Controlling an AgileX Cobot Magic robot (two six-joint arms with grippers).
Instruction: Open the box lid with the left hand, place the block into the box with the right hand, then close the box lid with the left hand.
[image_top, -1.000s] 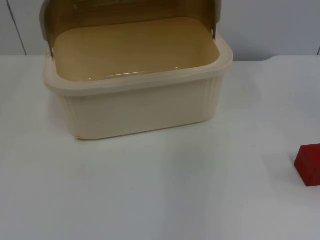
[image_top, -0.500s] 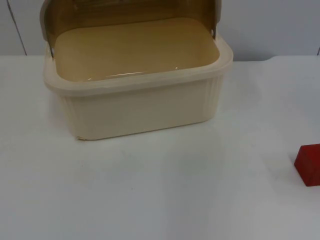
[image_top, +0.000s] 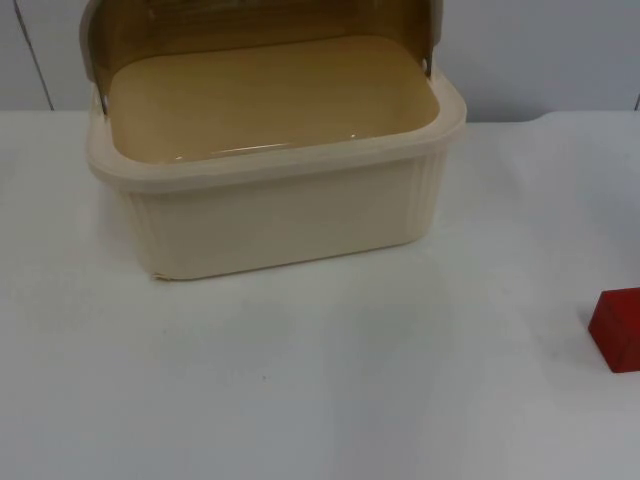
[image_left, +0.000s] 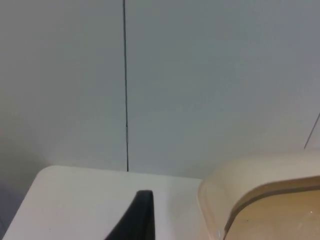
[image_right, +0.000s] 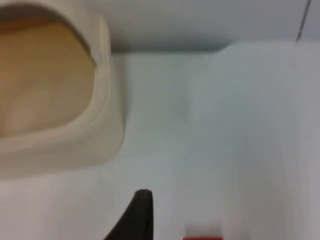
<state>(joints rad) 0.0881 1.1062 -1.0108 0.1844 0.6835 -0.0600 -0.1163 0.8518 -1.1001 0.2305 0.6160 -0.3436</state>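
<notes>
Left hand (image_left: 142, 215): we see one black fingertip above the white surface (image_top: 320, 380), just beside the rim of the cream ribbed plastic box (image_top: 280, 215); we cannot tell whether its fingers are parted or closed. Right hand (image_right: 140, 215): one fingertip again, hanging over bare surface between the box and the small red block (image_top: 616, 330); its grip state we likewise cannot tell.

The box's opaque cream lid (image_top: 250, 20) stands swung up and back, cavity open. The block sits well apart from the box, toward the right side of the surface, partly cut by the picture edge.

Handling, as we judge it: block looks rigid, light, flat-faced and not fragile. We would pinch it across two opposite side faces, fingers straddling from above. The lid looks thin and hinged at the sides, so take it by the front lip.

Against the earlier frames: box, lid and block lie exactly as they did, with nothing shifted.
</notes>
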